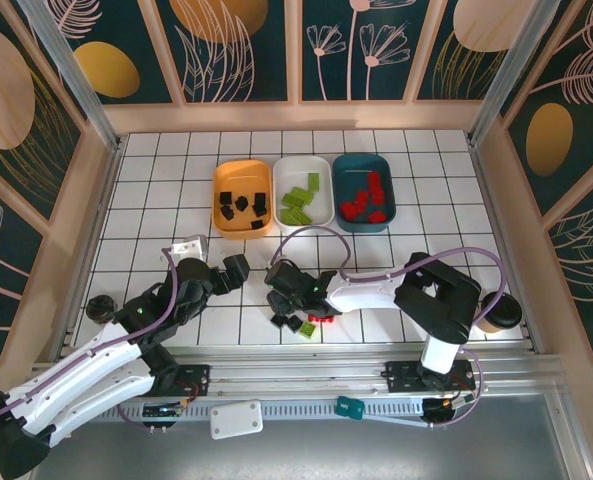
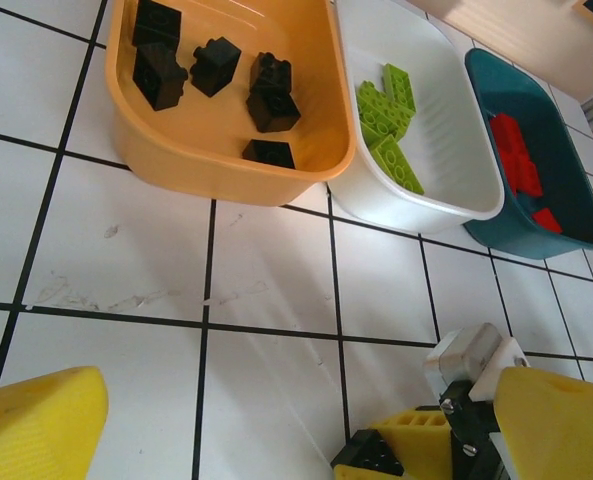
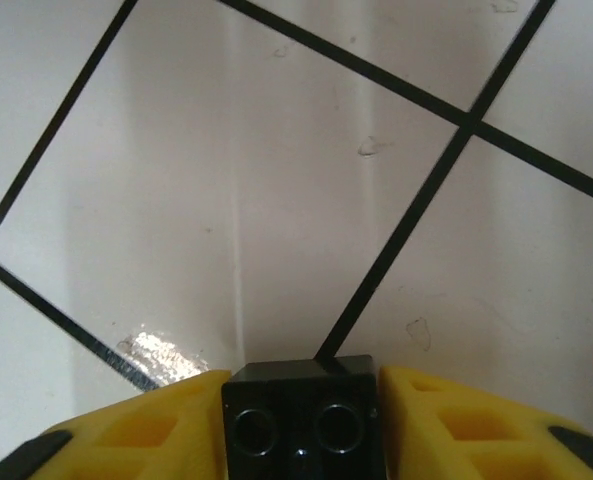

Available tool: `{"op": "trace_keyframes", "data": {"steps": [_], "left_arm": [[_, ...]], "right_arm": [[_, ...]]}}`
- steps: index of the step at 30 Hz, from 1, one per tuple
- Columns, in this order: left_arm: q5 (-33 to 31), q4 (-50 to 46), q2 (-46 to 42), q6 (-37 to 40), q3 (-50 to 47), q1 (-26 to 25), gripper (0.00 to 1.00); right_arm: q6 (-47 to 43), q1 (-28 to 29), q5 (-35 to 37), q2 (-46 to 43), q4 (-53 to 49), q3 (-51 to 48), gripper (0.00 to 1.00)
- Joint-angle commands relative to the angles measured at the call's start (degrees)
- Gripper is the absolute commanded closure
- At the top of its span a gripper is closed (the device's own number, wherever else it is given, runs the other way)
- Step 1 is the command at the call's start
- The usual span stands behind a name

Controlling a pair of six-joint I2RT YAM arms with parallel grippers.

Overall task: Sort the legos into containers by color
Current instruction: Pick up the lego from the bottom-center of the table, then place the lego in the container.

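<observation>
Right gripper (image 3: 301,388) is clamped on a small black brick (image 3: 301,425), pinched snug between both yellow fingers, low over the table (image 3: 226,180) near the middle of its near edge. Can't tell if the brick is off the surface yet.

My take: lift straight up before you swing anywhere, since a little pile of loose bricks (image 1: 298,322) (black, one green, one red) sits just beside you toward the near edge, and dragging through it would scatter them. Then head for the orange tray (image 2: 206,155) and let go low inside it so the brick doesn't bounce out. Watch the left gripper (image 2: 296,430) too: its jaws are wide apart with nothing in them, and it hangs just left of you, roughly on your path.

Trays sit side by side toward the far edge, and sorting looks clean so far:
- orange tray: black only, about six
- white tray (image 2: 406,210): lime green ones
- teal tray (image 2: 516,238): red ones
</observation>
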Motion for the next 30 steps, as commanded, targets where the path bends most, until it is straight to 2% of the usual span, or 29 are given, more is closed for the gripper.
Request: {"op": "trace_keyframes", "data": {"steps": [1, 5, 10, 13, 17, 22, 25, 28, 30], "left_arm": [[-1.63, -1.18, 0.29, 1.19, 1.95, -0.18, 0.01], [-1.92, -1.49, 0.61, 1.6, 2.82, -0.2, 0.01], [-2.13, -1.84, 1.24, 1.42, 3.08, -0.16, 0.01], [-1.44, -1.78, 1.56, 1.48, 3.28, -0.2, 0.01], [1.25, -1.22, 2.05, 3.59, 3.54, -0.19, 0.01], [2.9, -2.81, 4.83, 5.49, 4.34, -0.15, 0.01], [3.87, -2.5, 6.34, 5.16, 4.05, -0.16, 0.01], [5.9, -1.23, 7.1, 5.43, 3.68, -0.2, 0.01], [8.49, 0.51, 7.76, 6.4, 3.57, -0.44, 0.02]], "right_arm": [[-0.85, -0.18, 0.09, 0.14, 1.01, 0.67, 0.66], [-3.65, -2.2, -0.55, -5.06, 4.4, 0.9, 0.75], [-5.9, -9.28, -8.08, -9.0, 10.41, 4.88, 0.77], [-7.4, -13.08, -10.94, -5.11, 10.74, 11.52, 0.77], [-9.02, -16.78, -12.5, 4.87, 8.34, 22.93, 0.76], [-9.51, -19.43, -15.38, 16.27, 4.49, 37.27, 0.75], [-9.03, -20.39, -16.61, 21.62, 1.36, 45.8, 0.68], [-8.05, -21.34, -17.27, 24.32, -0.41, 50.32, 0.46], [-6.84, -22.13, -17.54, 23.94, -0.27, 50.72, 0.39]]}}
